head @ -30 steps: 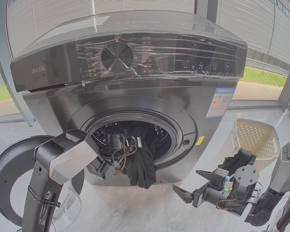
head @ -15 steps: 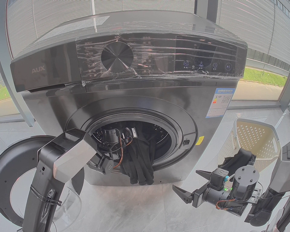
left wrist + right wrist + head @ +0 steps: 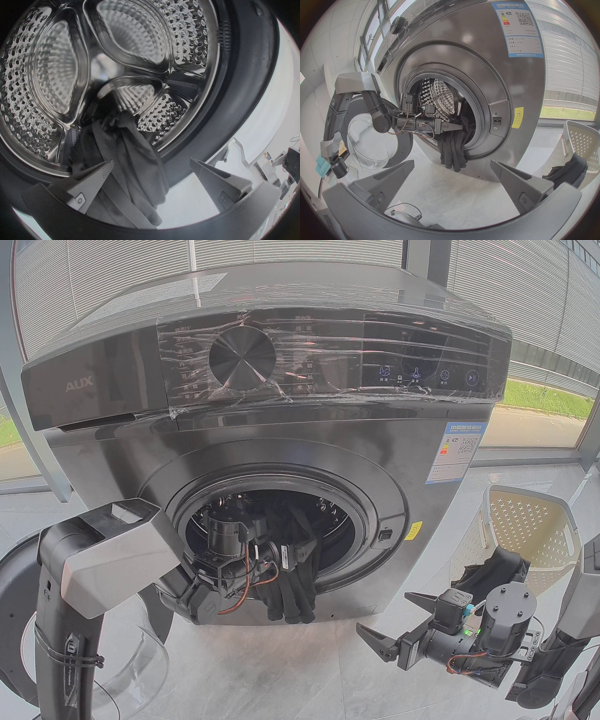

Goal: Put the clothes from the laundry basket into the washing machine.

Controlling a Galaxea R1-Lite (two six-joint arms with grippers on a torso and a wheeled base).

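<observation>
Left hand (image 3: 304,550) beside one hanging garment (image 3: 291,601)

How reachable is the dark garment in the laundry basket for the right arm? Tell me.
Probably yes. The right gripper is open and close beside the laundry basket. Nothing lies between it and the dark garment at the basket's mouth, though it points away and must turn.

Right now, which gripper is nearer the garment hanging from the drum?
Left. The left gripper is at the drum mouth beside the garment; the right gripper hangs by the basket.
</observation>
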